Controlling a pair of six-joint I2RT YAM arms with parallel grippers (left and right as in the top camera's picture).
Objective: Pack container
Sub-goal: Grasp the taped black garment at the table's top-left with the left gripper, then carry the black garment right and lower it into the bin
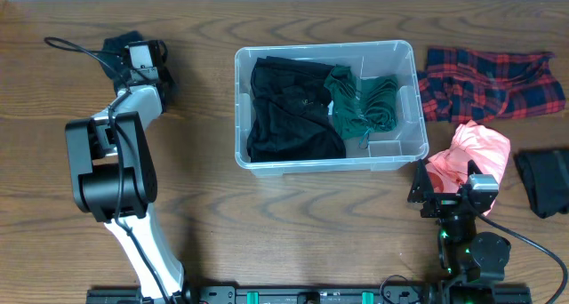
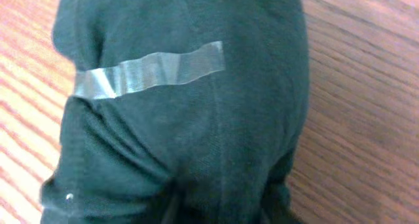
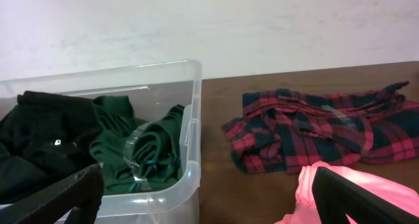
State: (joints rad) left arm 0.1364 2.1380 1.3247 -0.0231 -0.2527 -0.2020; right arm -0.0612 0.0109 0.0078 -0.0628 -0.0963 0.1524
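Dark, near-black garment (image 2: 196, 139) at far left, crossed by a strip of clear tape (image 2: 147, 70), directly under the left gripper (image 1: 132, 57); its jaws are closing on the cloth. Mid-table, the container (image 1: 324, 48), clear plastic, already holding a black garment (image 1: 284, 108) and a green garment (image 1: 360, 100). Further right, the right gripper (image 3: 206, 181), spread wide and empty, just beside a pink garment (image 1: 476, 148); red plaid shirt (image 1: 489, 82) behind, another dark piece (image 1: 542, 184) at the table edge. Likely step: picking up the taped garment. Next: pinch firmly, lift, carry rightward, release over the container. No legible brand, label or writing; tape blank.
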